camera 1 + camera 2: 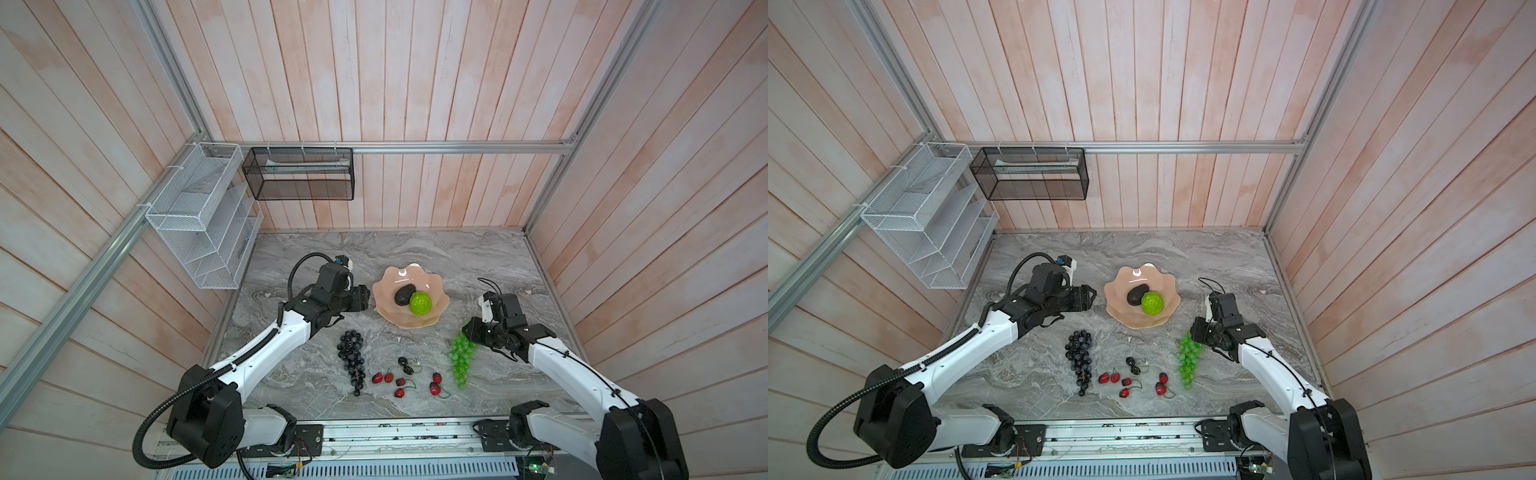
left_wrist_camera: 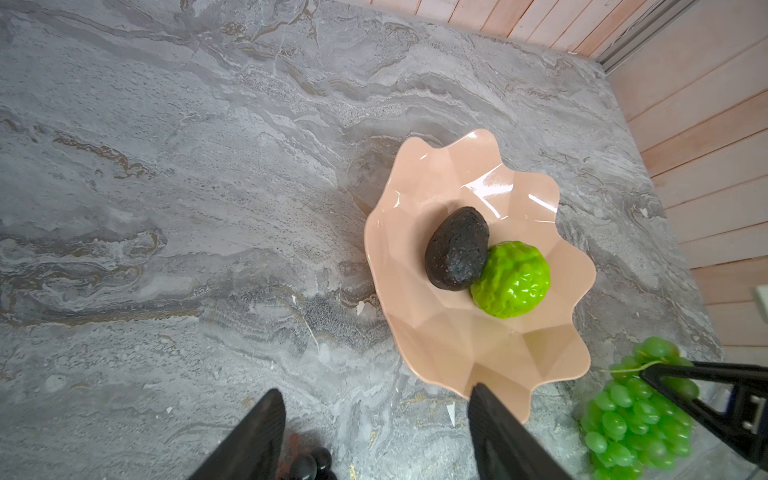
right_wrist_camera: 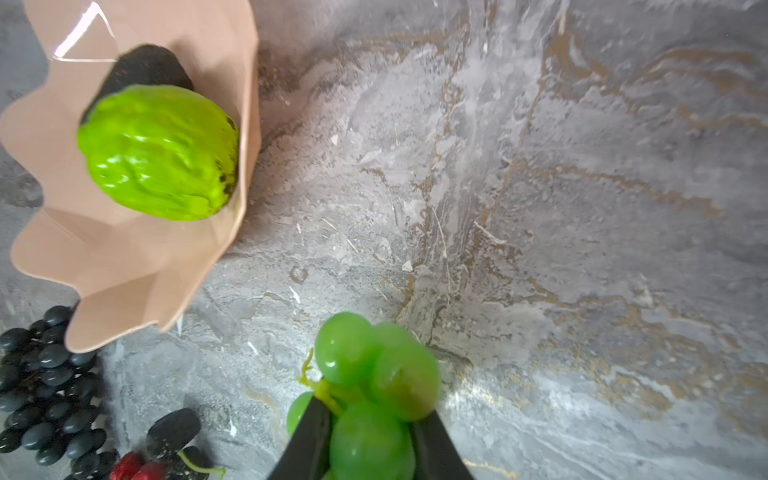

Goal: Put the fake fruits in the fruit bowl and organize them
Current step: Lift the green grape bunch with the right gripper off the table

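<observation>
Clamping the green grape bunch (image 3: 374,365) at its top, the right gripper (image 3: 370,419) holds it near the pink fruit bowl (image 1: 409,320), where avocado (image 1: 402,295) and knobbly green fruit (image 1: 420,303), 2 pieces, touch. The left gripper (image 1: 363,297) stands with jaws apart beside the bowl.

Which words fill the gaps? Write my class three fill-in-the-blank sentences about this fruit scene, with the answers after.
The fruit bowl holds ____ fruits: the avocado and the knobbly green fruit.
The right gripper is shut on the green grape bunch; the left gripper is ____ and empty.
The dark grape bunch and the cherries lie ____ the bowl.
Missing words: two; open; outside.
</observation>
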### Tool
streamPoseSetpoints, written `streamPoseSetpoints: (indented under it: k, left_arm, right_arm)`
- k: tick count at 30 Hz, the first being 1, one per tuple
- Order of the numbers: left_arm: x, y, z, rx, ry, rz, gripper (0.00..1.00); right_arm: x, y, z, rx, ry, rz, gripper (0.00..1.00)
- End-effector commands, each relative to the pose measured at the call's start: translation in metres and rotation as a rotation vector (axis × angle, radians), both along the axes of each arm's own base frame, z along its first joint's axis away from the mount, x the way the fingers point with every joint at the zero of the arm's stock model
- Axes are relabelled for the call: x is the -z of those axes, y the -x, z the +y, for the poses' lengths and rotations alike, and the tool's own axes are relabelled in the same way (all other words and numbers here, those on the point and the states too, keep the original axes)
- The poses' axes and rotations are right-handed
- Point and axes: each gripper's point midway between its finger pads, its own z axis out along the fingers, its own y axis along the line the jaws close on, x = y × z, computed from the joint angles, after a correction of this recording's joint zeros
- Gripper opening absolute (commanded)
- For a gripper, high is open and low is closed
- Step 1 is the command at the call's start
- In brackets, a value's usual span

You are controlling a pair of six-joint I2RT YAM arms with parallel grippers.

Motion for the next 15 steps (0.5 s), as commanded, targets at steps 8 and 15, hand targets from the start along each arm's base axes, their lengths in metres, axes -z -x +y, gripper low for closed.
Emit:
streamPoseSetpoints:
  k: [8, 15]
  left_arm:
    - [-0.029, -0.001, 0.006, -0.035, 0.022, -0.045, 0.72]
    - [-0.031, -0.001, 0.008, -0.044, 0.019, -0.049, 0.72]
  right_arm:
    - [-0.03, 0.004, 0.003, -0.009, -0.014, -0.111, 0.24]
    - [-0.084, -0.001, 0.002, 0.0, -0.027, -0.298, 0.2]
